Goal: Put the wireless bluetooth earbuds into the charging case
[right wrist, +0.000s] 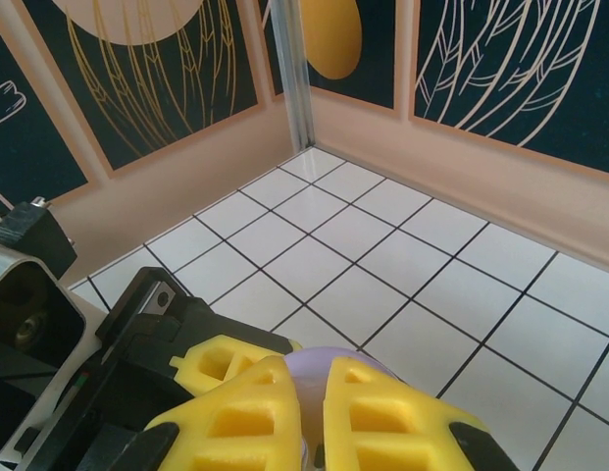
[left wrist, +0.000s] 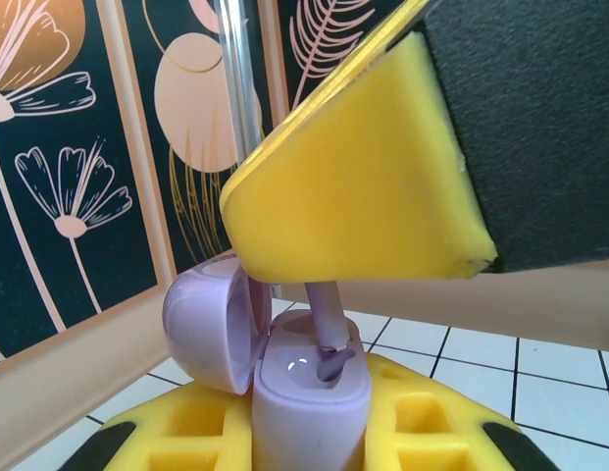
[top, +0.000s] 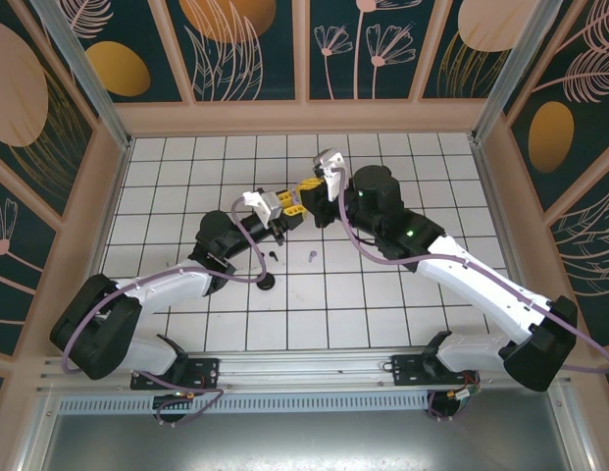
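White tiles with dark grid lines cover the table (top: 382, 304), and walls (top: 147, 39) of dark teal panels with pale botanical drawings close it in at 9, 12 and 3 o'clock. Both arms reach in from the near edge and meet just toward 12 o'clock from the table's middle.

In the top view the left gripper (top: 287, 208) sits at 7 o'clock from the right gripper (top: 311, 186), the two nearly touching. The left gripper's jaws are clamped on the lilac charging case (left wrist: 309, 402), held clear of the tiles. In the left wrist view its yellow fingers (left wrist: 177, 432) flank the case body on both sides. The case stands open, with its rounded lid (left wrist: 208, 329) swung out toward 9 o'clock of the body.

A lilac earbud (left wrist: 326, 329) stands stem-up in the case's open top, its head down in the well at the 3 o'clock side. Its stem runs up behind the right gripper's yellow finger pad (left wrist: 363, 186), which hangs directly over the case. The right wrist view shows those two fingers drawn together, a thin slit between them and lilac showing just beyond their tips. The jaws are closed on the top of the stem.

On the tiles, at 6 o'clock from the grippers, a second lilac earbud (top: 312, 257) lies loose. A black earbud (top: 274, 254) lies at 9 o'clock from it. A dark round puck (top: 268, 285) sits just at 6 o'clock of the black one, beside the left arm's cable.
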Available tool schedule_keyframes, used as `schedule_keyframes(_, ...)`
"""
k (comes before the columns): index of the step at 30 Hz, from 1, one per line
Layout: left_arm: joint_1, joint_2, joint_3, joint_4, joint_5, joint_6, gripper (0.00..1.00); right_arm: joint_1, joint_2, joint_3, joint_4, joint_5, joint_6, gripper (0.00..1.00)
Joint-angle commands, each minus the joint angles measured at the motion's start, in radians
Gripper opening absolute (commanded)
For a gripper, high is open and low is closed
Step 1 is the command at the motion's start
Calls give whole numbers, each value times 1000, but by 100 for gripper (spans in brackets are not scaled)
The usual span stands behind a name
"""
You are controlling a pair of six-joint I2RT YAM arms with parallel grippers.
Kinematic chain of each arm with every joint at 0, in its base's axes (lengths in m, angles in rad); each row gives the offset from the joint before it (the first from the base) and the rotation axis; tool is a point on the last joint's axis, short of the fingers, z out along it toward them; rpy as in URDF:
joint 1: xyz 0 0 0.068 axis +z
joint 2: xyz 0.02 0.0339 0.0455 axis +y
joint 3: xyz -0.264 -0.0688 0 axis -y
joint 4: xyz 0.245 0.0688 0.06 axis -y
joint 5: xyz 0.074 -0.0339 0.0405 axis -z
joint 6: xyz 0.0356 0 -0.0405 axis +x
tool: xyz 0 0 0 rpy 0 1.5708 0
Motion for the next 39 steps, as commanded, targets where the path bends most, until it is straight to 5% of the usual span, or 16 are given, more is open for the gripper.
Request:
schedule_keyframes(1, -9, -39, 35, 47, 8, 19, 0, -6, 2, -29, -11, 12, -40, 9)
schedule_keyframes(15, -9, -33, 52, 46, 5, 16, 0, 23, -6, -47, -23, -64, -87, 8)
schedule_keyframes(39, -9, -51, 49, 54, -12, 19, 0, 52, -1, -69, -54, 138, -76, 6)
